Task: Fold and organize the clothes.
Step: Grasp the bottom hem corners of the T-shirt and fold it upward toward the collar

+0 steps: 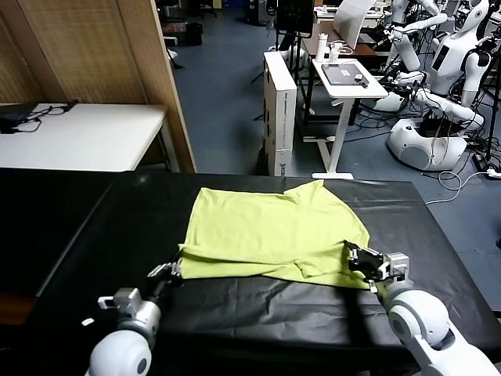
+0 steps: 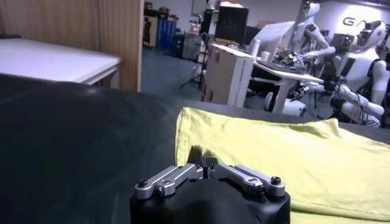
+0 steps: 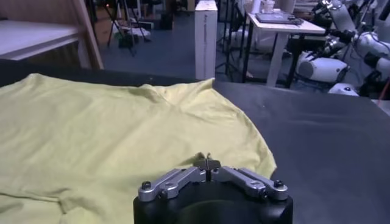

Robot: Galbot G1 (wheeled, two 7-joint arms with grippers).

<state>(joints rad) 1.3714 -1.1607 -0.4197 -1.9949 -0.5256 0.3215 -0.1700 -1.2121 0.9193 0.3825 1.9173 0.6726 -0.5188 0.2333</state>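
- There is one garment here: a single lime T-shirt [image 1: 274, 235], lying on my black worktop [image 1: 117, 227], roughly centred and a little toward my right side.
- It looks already doubled over. A layered edge runs along the side nearest me, with an under-layer peeking out at the near left corner, so I judge one fold is made and more remain.
- I have two pincers at work, one at each near corner of the shirt.
- My left pincer [image 1: 174, 269] sits at the near left corner, right on the hem. In the left wrist view its fingers [image 2: 201, 157] come together to a point on the fabric's corner, so I read it as pressed together on the T-shirt, pinching the edge.
- My right pincer [image 1: 366, 259] sits at the near right corner. The right wrist view shows its tips [image 3: 208, 161] closed to a point on the cloth, so it too seems to pinch the T-shirt.
- Holding both near corners makes sense to me: thin soft fabric sags and skews if lifted from one point, so two matched grips keep the edge straight for carrying it across.
- The far edge lies flat, and one sleeve tip pokes toward the back.
- Beyond my worktop stand two white tables [image 1: 86, 133].
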